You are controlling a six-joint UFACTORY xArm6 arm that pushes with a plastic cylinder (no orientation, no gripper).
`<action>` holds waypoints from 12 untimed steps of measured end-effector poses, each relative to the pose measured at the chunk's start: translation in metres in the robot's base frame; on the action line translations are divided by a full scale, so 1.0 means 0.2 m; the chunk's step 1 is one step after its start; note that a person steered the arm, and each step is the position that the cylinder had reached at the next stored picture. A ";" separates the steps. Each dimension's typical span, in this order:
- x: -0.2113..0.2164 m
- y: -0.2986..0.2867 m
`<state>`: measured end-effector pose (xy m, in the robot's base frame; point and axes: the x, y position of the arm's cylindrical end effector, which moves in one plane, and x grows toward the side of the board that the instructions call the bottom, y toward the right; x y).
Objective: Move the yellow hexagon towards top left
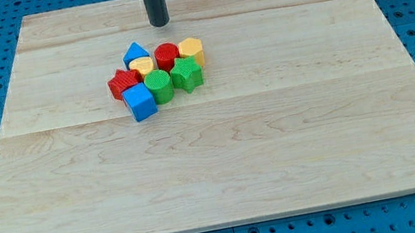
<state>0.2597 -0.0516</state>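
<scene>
Hovering above the cluster, my tip (pixel 160 23) had no jaws and touched nothing; the yellow hexagon (pixel 191 50) sat at the cluster's right edge. Approach stage: you needed its lower-right side next.

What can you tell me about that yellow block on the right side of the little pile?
The yellow hexagon is a small six-sided block with a flat top, plain yellow, plastic-looking. It sits flat on the wooden board at the cluster's upper right corner. The red cylinder presses against its left side, and the green block sits just below, touching or nearly so. Its right side faces bare wood. My tip stands apart from it, up and to the view's left.
</scene>
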 end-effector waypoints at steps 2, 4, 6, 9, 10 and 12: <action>0.00 0.08; 0.22 0.05; 0.46 0.01; 0.48 0.21; 0.48 0.24; 0.48 0.43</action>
<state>0.3562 0.0343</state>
